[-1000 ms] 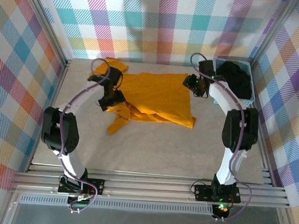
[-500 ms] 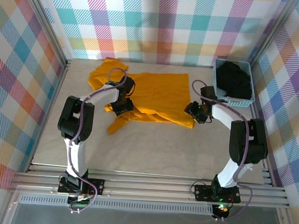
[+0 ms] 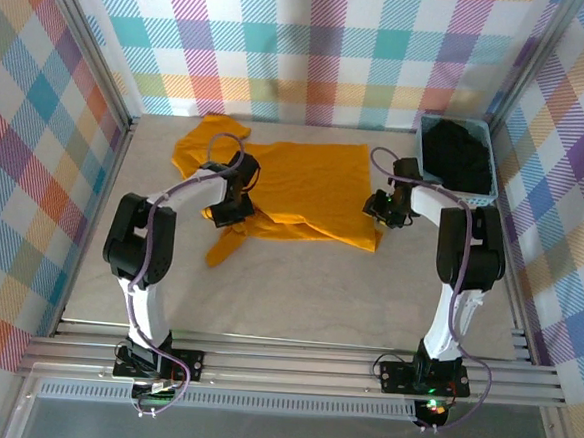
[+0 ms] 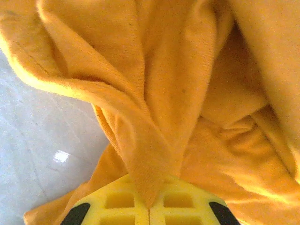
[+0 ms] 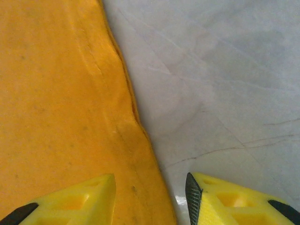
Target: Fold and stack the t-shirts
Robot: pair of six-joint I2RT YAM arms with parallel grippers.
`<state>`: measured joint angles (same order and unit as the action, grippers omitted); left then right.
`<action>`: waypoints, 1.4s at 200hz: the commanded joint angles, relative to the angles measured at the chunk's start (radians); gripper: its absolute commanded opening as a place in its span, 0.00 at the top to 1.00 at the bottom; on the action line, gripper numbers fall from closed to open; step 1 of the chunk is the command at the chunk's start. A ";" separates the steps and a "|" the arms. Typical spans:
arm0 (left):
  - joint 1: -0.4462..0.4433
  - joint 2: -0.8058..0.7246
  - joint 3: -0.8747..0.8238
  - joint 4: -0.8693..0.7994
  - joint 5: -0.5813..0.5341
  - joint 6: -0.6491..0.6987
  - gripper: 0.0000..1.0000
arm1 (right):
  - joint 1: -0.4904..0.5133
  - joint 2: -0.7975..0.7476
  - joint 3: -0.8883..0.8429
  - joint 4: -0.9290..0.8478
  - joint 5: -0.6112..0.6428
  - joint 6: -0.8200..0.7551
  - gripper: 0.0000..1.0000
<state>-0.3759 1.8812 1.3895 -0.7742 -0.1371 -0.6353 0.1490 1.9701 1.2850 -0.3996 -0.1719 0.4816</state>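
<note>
Table carries the orange t-shirt, spread flat and rumpled along its left side. Light blue lattice basket sits just right of the shirt and holds the black garment. Left end effector is clamped on a fold at the shirt's lower left. Right end effector has its jaws apart, straddling the shirt's right hem and gripping nothing.
</note>
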 commanded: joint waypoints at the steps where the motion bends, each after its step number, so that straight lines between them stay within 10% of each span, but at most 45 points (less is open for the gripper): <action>1: 0.017 -0.076 -0.037 -0.049 -0.016 -0.019 1.00 | 0.009 0.018 -0.001 -0.013 -0.070 0.001 0.58; 81: 0.100 -0.205 -0.135 -0.064 0.004 -0.053 1.00 | 0.030 -0.096 -0.022 -0.048 -0.025 0.071 1.00; 188: 0.355 -0.301 -0.232 -0.080 -0.115 0.010 1.00 | 0.027 -0.175 0.281 -0.207 0.094 0.102 1.00; 280: 0.405 -0.056 -0.098 -0.069 -0.285 0.052 0.92 | -0.034 0.414 0.989 -0.457 0.015 0.195 1.00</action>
<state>-0.0010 1.7931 1.2331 -0.8272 -0.3161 -0.5777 0.1585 2.2375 2.0674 -0.7578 -0.1699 0.6361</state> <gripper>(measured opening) 0.057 0.057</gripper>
